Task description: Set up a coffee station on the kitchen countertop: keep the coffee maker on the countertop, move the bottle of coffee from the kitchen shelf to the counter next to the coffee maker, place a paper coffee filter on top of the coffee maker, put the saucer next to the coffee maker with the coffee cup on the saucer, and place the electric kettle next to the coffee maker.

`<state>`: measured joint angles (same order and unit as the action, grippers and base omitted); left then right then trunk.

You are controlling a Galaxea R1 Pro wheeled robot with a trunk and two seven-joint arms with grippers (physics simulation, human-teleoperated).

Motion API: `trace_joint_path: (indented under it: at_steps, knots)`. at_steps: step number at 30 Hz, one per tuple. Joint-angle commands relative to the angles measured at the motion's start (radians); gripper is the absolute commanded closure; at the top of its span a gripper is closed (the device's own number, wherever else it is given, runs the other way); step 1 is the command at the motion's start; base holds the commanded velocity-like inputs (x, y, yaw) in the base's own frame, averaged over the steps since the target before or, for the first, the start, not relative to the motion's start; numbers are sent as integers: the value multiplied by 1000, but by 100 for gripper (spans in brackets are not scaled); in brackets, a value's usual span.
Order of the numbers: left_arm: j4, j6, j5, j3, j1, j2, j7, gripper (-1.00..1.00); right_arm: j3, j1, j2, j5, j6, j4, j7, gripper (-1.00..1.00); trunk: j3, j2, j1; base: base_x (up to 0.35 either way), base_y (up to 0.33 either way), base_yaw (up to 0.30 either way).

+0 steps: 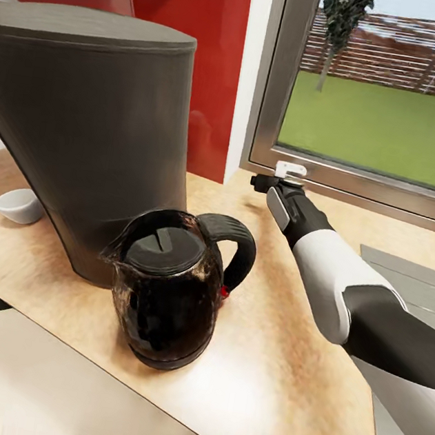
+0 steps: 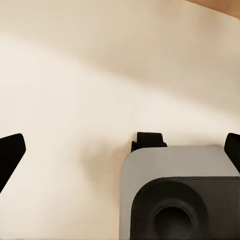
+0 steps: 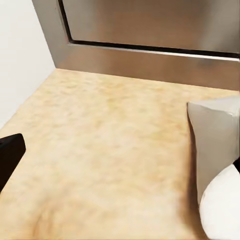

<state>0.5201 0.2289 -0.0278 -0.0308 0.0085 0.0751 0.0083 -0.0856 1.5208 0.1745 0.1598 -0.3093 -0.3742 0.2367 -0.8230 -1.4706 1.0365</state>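
**Kettle beside the coffee maker, right arm stretched toward the window**

In the head view the coffee maker (image 1: 90, 136) stands tall and dark grey on the bench (image 1: 269, 385), a light wood-grain worktop. Its body takes up most of the left part of the view. The electric kettle (image 1: 168, 294) stands upright just in front of it and a little to its right, close enough that the two look as if they touch. The kettle's black lid faces the camera and its black handle (image 1: 237, 248) points toward the window. A small white round dish (image 1: 18, 205), cup or saucer I cannot tell, sits on the bench at the far left, partly hidden behind the coffee maker.

The right arm (image 1: 333, 283) reaches across the bench toward the metal window frame (image 1: 362, 180), well apart from the kettle. Its right claw (image 1: 278, 183) is at the far end near the frame, beside a small white fitting (image 1: 291, 168); its fingers are spread. The right wrist view looks over wood-grain bench up to the frame, with a grey and white object at the right and a dark fingertip (image 3: 9, 155) at each side edge.

In the left wrist view the left claw (image 2: 120, 150) is spread wide, its dark fingertips (image 2: 10, 155) at opposite edges, over a pale cream surface (image 2: 100, 75), holding nothing.
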Motion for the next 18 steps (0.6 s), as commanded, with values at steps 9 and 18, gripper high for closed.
trace_joint_path:
  at_steps: [9,18]
  knots:
    - [2,1,-3,0,1,0,1,-100,-8,1,0,9,2,18,10,-100,-11,0,0,0,0,89]
    - [2,1,-3,0,1,0,1,-100,-7,1,0,8,3,18,10,-100,-12,0,0,0,0,8]
